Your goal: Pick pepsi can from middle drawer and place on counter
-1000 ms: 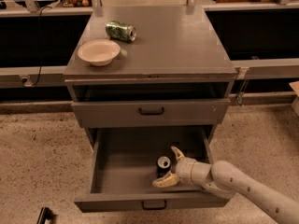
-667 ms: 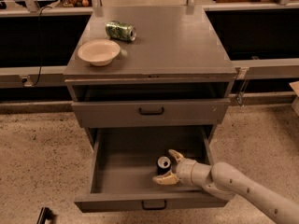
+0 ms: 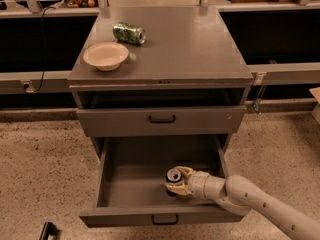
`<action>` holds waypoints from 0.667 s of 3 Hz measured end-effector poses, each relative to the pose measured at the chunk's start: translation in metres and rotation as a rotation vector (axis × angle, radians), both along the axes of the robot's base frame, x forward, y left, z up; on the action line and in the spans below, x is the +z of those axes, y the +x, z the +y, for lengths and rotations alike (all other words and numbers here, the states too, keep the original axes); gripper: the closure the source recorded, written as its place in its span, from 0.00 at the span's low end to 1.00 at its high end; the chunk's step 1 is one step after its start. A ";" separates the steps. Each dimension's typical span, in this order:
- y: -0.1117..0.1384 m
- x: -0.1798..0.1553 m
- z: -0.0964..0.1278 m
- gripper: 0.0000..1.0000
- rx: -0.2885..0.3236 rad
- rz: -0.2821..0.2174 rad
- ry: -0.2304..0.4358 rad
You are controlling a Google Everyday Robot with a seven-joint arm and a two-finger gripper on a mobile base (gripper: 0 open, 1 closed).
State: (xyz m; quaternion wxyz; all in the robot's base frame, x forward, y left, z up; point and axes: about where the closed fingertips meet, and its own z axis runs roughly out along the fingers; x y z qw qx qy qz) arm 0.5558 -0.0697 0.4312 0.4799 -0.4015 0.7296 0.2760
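The pepsi can (image 3: 173, 174) stands upright in the open middle drawer (image 3: 132, 181), right of centre, its silver top showing. My gripper (image 3: 176, 180) reaches in from the lower right on a pale arm and is closing on the pepsi can, one finger at its far side and one at its near side. The can rests on the drawer floor. The counter (image 3: 190, 44) is the flat grey top of the cabinet above.
A green soda can (image 3: 129, 33) lies on its side on the counter's back left, with a cream bowl (image 3: 105, 56) in front of it. The shallower drawer front (image 3: 160, 120) above is shut. A speckled floor surrounds the cabinet.
My gripper has stayed about where it was around the pepsi can and its fingers have drawn in toward the can's sides. The can has not moved.
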 end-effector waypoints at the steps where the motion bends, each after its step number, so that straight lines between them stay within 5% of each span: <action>1: 0.000 0.019 0.002 0.87 0.021 0.018 0.091; 2: -0.014 0.074 -0.004 1.00 0.093 0.040 0.151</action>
